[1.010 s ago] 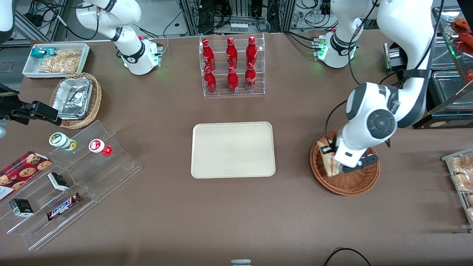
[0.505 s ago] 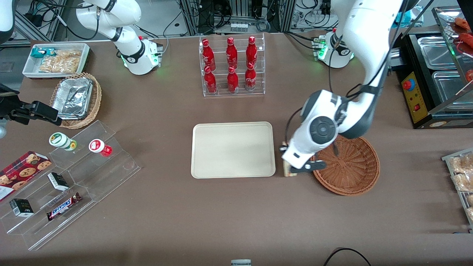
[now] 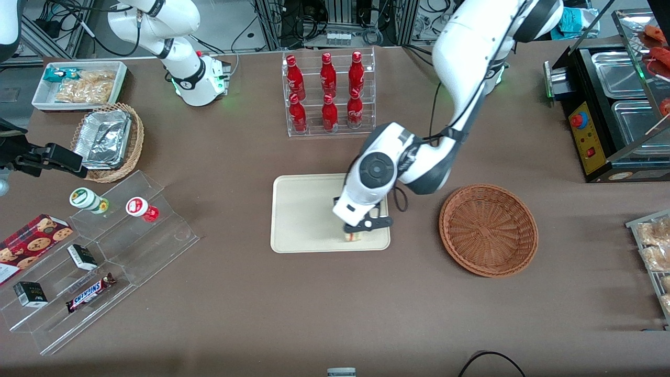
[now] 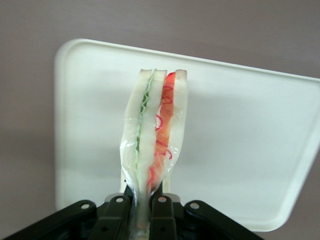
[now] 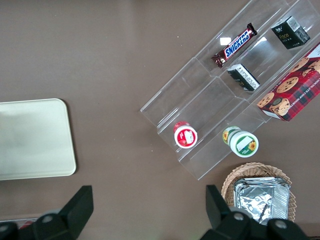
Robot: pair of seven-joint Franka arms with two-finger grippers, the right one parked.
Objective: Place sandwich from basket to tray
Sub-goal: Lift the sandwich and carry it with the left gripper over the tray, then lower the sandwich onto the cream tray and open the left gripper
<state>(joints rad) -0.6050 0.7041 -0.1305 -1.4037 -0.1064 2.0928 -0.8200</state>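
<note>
Tray (image 3: 303,214) at table centre. Gripper (image 3: 355,234) hangs over the tray, a little right of its centre, fingers (image 4: 159,206) pinched on the sandwich (image 4: 155,145) by its narrow end; wedge hangs filling-edge outward above the tray. In the front view only a sliver of sandwich shows under the gripper. Basket (image 3: 488,229) sits at 3 o'clock of the tray, well apart, nothing in it. Step: carry done, placing phase. Next move likely calls for lowering until the sandwich touches the tray, then releasing it and lifting clear.
</note>
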